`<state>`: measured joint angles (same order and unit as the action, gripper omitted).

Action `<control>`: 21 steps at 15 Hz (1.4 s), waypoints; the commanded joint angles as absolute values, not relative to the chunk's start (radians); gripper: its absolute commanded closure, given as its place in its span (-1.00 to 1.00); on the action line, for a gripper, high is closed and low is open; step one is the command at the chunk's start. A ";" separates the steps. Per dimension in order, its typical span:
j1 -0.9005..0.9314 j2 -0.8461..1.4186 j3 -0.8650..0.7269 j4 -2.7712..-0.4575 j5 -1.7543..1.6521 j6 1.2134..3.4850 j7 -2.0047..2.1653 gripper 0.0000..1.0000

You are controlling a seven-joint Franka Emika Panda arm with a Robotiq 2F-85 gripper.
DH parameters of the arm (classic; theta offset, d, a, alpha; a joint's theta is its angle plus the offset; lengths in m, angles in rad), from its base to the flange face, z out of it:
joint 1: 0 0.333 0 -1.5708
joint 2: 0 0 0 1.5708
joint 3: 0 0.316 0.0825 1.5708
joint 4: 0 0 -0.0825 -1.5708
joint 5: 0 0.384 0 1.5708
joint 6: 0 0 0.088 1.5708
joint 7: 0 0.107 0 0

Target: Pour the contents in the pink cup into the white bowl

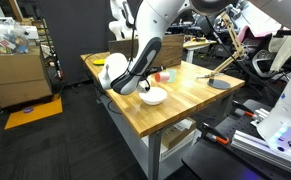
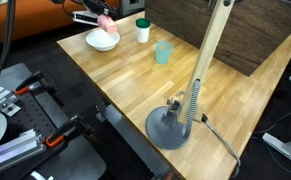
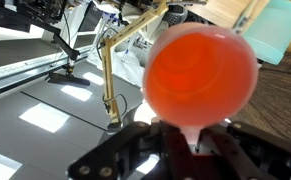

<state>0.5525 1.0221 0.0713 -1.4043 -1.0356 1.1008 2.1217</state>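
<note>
Wooden worktop (image 2: pixel 135 95): jaws clamp the pale pink plastic cup (image 2: pixel 108 21) over the round white bowl (image 2: pixel 91 42) (seemingly mid-pour); tip further next.

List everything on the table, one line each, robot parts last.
pink cup: one, pale pink, held in the gripper just above the bowl
white bowl: one, white, near a table corner, under the pink cup
green cup: one, green top and pale body, standing beside the bowl
light blue cup: one, light blue, standing apart, past the green cup
desk lamp: one, grey round base and wooden arm, on the table away from the cups
table: one, light wood top
arm: one, white and black, reaching down over the bowl
gripper: one, black, closed on the pink cup
</note>
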 commanded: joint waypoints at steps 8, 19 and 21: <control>0.564 1.086 0.079 -1.352 -1.099 1.017 2.037 0.93; 0.560 1.086 0.086 -1.347 -1.103 1.032 2.032 0.93; 0.549 1.078 0.095 -1.344 -1.084 1.052 2.052 0.93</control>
